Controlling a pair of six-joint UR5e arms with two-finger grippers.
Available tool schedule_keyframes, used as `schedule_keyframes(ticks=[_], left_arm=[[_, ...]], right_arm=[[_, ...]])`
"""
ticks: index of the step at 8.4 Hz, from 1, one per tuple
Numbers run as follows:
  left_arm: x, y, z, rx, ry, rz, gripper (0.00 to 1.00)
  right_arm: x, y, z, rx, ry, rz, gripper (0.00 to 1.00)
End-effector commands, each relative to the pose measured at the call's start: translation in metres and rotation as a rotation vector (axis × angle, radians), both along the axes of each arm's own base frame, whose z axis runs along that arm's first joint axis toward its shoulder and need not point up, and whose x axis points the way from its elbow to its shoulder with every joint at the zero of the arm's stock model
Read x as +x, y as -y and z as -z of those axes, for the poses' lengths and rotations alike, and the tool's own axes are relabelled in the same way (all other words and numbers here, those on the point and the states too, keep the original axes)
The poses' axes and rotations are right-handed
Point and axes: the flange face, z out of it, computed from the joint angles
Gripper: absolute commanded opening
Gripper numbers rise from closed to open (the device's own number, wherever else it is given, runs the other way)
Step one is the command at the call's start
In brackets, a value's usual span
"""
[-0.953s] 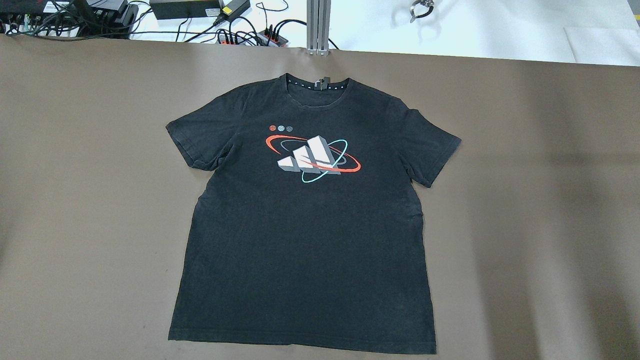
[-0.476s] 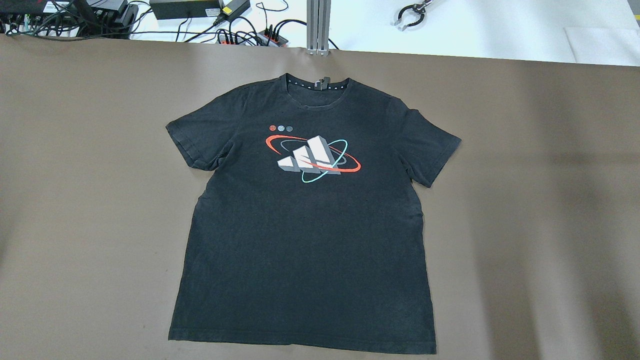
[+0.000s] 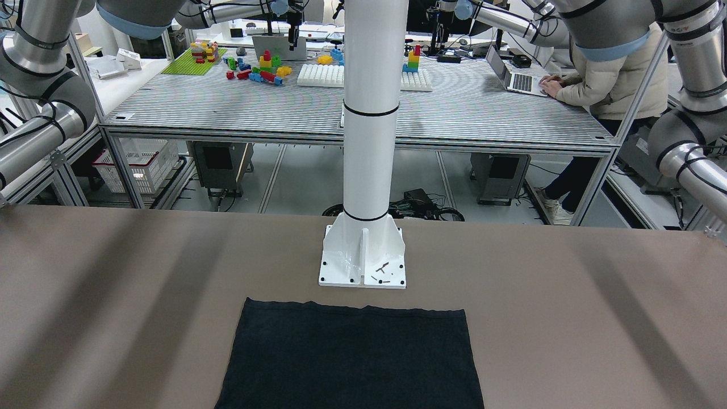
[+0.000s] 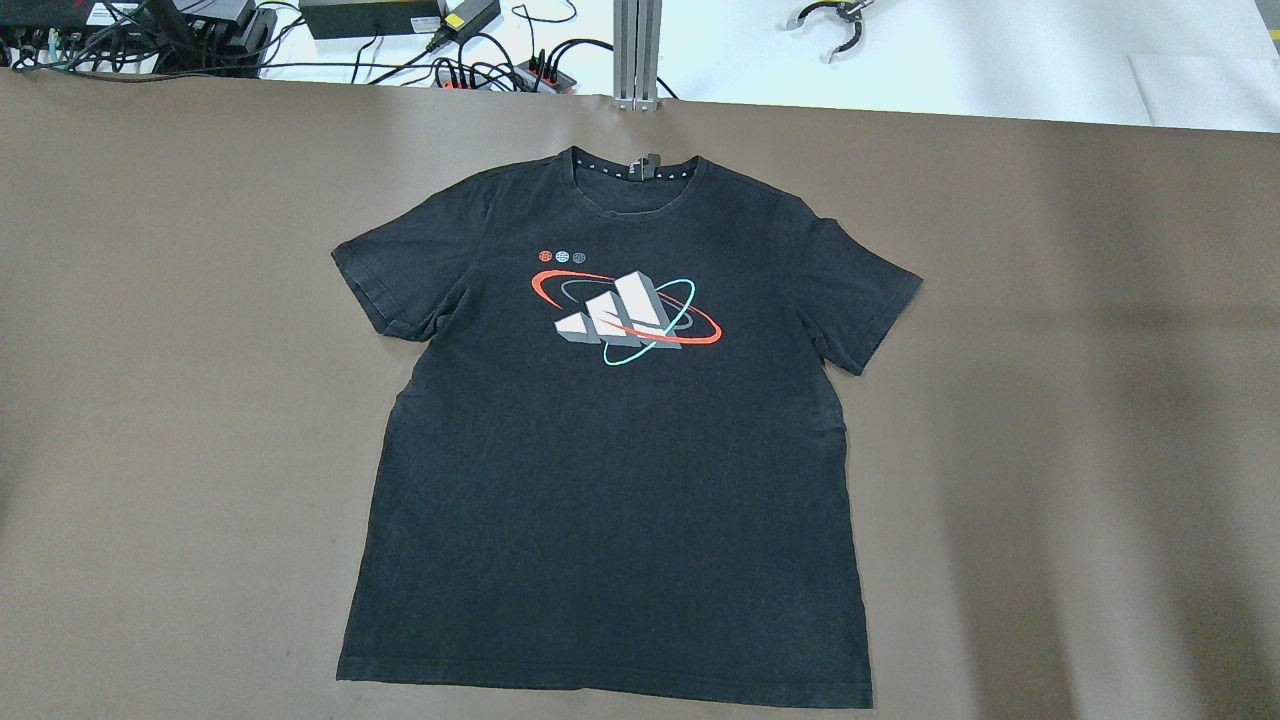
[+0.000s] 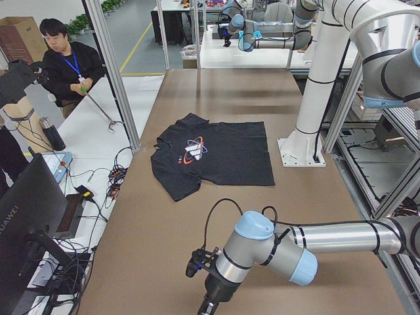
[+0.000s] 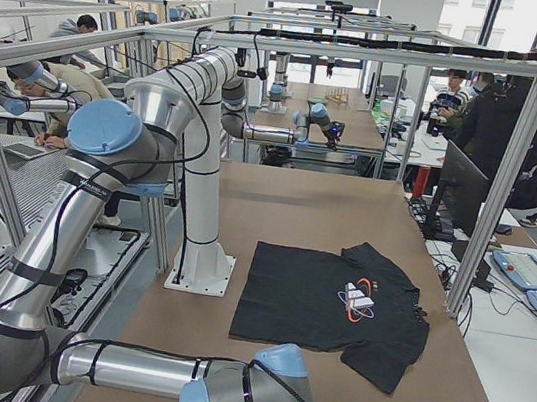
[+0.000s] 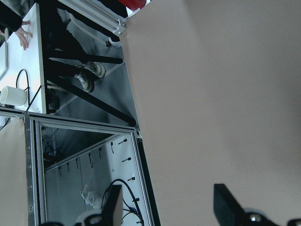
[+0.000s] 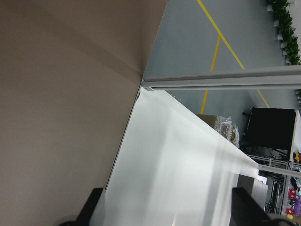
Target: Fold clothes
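The clothes are one black T-shirt (image 4: 610,480) with a red, white and teal chest print. It lies spread flat, face up, on the brown table (image 4: 150,350), collar toward the far edge. The front-facing view shows only its plain hem end (image 3: 349,358), below the white pillar's base (image 3: 363,255). Both side views show the whole T-shirt (image 5: 223,154) (image 6: 326,291). My left gripper (image 7: 169,207) is open over bare table beside the table edge. My right gripper (image 8: 169,207) is open over the edge between brown and white table. Neither touches the shirt.
The white pillar (image 3: 369,113) stands behind the shirt's hem. Cables and power strips (image 4: 450,60) and an aluminium post (image 4: 637,50) line the far edge. A metal claw tool (image 4: 830,20) lies over the white side table. A person (image 5: 65,59) stands there.
The metal claw tool beyond the table's far edge has shifted and turned. The shirt has not moved.
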Motion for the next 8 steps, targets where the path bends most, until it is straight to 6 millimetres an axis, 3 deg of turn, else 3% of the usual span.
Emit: schedule_keyframes(ticks=[1, 3, 4, 5, 7, 8], left_arm=[[0.001, -0.009, -0.005, 0.064, 0.001, -0.018, 0.73], [0.011, 0.000, 0.001, 0.083, -0.093, -0.057, 0.75], [0.015, 0.017, 0.013, 0.105, -0.135, -0.077, 0.73], [0.020, 0.043, 0.022, 0.123, -0.174, -0.109, 0.72], [0.045, 0.121, 0.037, 0.111, -0.304, -0.139, 0.74], [0.077, 0.152, 0.046, 0.088, -0.348, -0.139, 0.74]], right_arm=[[-0.008, 0.002, 0.004, 0.011, 0.117, -0.062, 0.94], [-0.009, 0.006, 0.005, 0.011, 0.130, -0.079, 0.94], [-0.013, 0.029, 0.025, 0.045, 0.135, -0.065, 0.94], [-0.026, 0.050, 0.037, 0.062, 0.142, -0.032, 0.94], [-0.055, 0.086, 0.048, 0.060, 0.292, -0.057, 0.94], [-0.083, 0.104, 0.057, 0.045, 0.391, -0.083, 0.94]])
